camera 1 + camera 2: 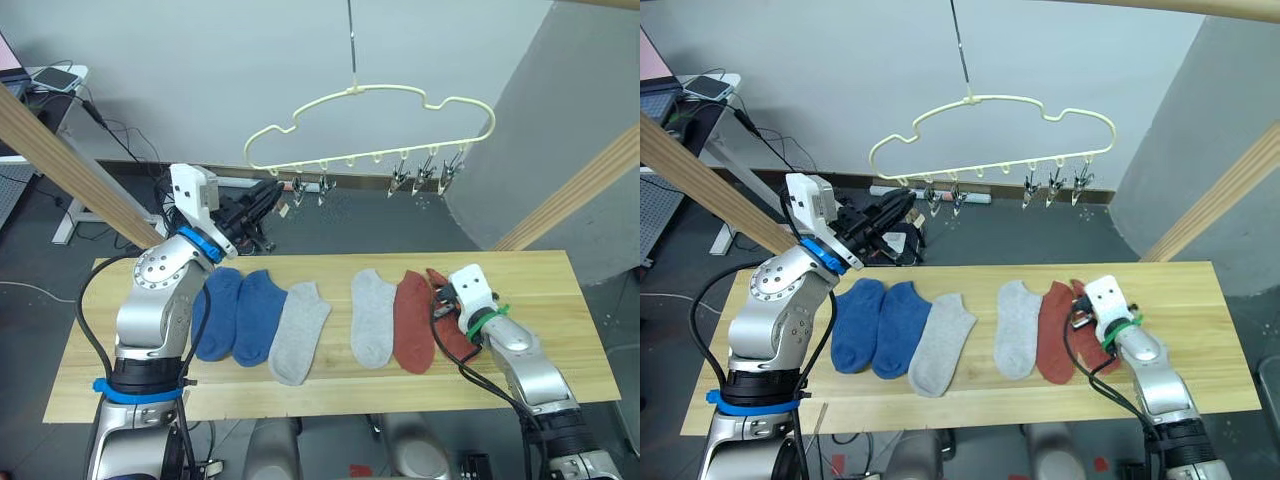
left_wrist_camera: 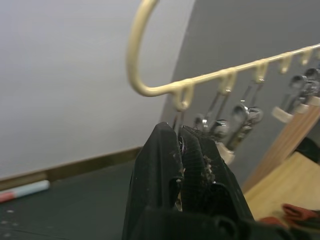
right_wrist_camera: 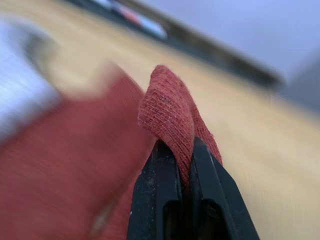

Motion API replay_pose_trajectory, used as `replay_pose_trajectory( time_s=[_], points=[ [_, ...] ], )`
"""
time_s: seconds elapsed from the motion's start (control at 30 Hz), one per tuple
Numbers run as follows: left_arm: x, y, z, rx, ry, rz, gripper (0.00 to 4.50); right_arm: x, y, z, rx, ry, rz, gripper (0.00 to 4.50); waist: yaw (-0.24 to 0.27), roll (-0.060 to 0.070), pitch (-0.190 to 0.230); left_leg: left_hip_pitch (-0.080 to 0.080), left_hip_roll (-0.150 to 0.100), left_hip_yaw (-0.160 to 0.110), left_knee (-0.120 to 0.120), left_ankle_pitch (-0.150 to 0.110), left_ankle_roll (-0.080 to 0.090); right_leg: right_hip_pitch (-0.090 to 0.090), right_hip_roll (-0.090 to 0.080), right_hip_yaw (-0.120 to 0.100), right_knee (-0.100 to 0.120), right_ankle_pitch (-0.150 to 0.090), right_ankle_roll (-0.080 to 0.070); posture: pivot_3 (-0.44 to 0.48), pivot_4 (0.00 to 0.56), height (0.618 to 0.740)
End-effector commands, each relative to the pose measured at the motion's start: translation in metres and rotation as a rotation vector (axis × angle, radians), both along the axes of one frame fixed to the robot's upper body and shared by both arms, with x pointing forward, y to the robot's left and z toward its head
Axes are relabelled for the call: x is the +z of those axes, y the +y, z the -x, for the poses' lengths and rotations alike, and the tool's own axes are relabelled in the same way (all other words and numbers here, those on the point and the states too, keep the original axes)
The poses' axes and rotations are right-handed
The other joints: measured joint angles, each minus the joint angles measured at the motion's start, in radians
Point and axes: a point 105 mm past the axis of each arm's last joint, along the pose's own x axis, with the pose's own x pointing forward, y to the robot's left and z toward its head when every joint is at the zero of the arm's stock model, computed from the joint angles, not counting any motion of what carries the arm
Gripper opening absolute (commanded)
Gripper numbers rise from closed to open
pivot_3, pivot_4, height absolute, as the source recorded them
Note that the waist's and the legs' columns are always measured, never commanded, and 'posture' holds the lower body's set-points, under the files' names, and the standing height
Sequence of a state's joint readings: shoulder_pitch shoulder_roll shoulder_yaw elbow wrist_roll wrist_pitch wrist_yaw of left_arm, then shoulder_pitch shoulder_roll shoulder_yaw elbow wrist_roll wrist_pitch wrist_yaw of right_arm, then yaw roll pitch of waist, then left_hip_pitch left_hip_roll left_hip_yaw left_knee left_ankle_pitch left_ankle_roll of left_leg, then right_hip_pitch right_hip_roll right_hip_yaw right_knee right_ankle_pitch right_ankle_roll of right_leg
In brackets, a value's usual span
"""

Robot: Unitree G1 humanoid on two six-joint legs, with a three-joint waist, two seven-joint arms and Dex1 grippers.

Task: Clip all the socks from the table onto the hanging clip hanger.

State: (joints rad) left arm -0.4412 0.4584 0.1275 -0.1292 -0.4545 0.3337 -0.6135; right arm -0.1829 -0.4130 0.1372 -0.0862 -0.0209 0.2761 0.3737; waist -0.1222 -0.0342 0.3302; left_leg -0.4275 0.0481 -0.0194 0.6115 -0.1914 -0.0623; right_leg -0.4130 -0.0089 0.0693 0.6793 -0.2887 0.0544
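Observation:
Several socks lie in a row on the plank table: two blue, two light grey, and a rust red one. A second rust red sock at the right end is pinched in a fold by my right gripper, low over the table. The cream clip hanger hangs above the table's far edge with metal clips along its lower bar. My left gripper is raised just below the hanger's left clips, closed on a clip.
Pale wooden poles slant down at the left and right of the table. A desk with a phone stands far left. Cables and black gear lie on the floor behind the table.

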Motion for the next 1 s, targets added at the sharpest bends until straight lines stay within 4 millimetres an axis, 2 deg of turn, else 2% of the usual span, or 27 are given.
replay_pose_trajectory(
  time_s=[0.03,0.23,0.47,0.73,1.0],
  points=[
    [0.020,0.000,0.009,-0.028,-0.032,0.030,0.02,0.041,0.055,0.012,0.207,-0.156,0.004,0.00,-0.001,0.000,0.001,0.000,0.000,0.000,0.000,0.000,0.000,0.000,0.000,0.000,0.000,0.000,0.000,-0.199,0.360,0.732],
    [0.023,-0.007,0.014,-0.055,0.011,0.072,0.02,0.070,0.124,0.018,0.323,-0.289,-0.052,0.00,0.008,-0.001,0.001,-0.004,0.000,-0.001,0.000,0.000,-0.001,-0.003,-0.001,-0.001,-0.001,0.000,0.000,-0.202,0.357,0.732],
    [0.024,-0.015,0.022,-0.072,0.052,0.111,0.02,0.080,0.171,0.013,0.344,-0.351,-0.122,0.00,0.012,-0.001,0.001,-0.007,-0.001,-0.001,0.000,0.001,-0.001,-0.007,-0.002,-0.002,0.000,0.003,-0.005,-0.196,0.354,0.732],
    [0.024,-0.014,0.022,-0.063,0.068,0.126,0.02,0.084,0.183,0.008,0.349,-0.375,-0.163,0.00,0.012,-0.001,0.001,-0.007,-0.001,-0.001,0.000,0.001,-0.001,-0.007,-0.002,-0.002,0.001,0.003,-0.006,-0.184,0.351,0.732],
    [0.023,-0.011,0.022,-0.047,0.069,0.121,0.02,0.092,0.182,0.010,0.347,-0.414,-0.197,0.00,0.012,-0.001,0.001,-0.007,-0.001,-0.002,0.000,0.001,-0.001,-0.007,-0.002,-0.002,0.001,0.003,-0.006,-0.185,0.352,0.732]
  ],
)
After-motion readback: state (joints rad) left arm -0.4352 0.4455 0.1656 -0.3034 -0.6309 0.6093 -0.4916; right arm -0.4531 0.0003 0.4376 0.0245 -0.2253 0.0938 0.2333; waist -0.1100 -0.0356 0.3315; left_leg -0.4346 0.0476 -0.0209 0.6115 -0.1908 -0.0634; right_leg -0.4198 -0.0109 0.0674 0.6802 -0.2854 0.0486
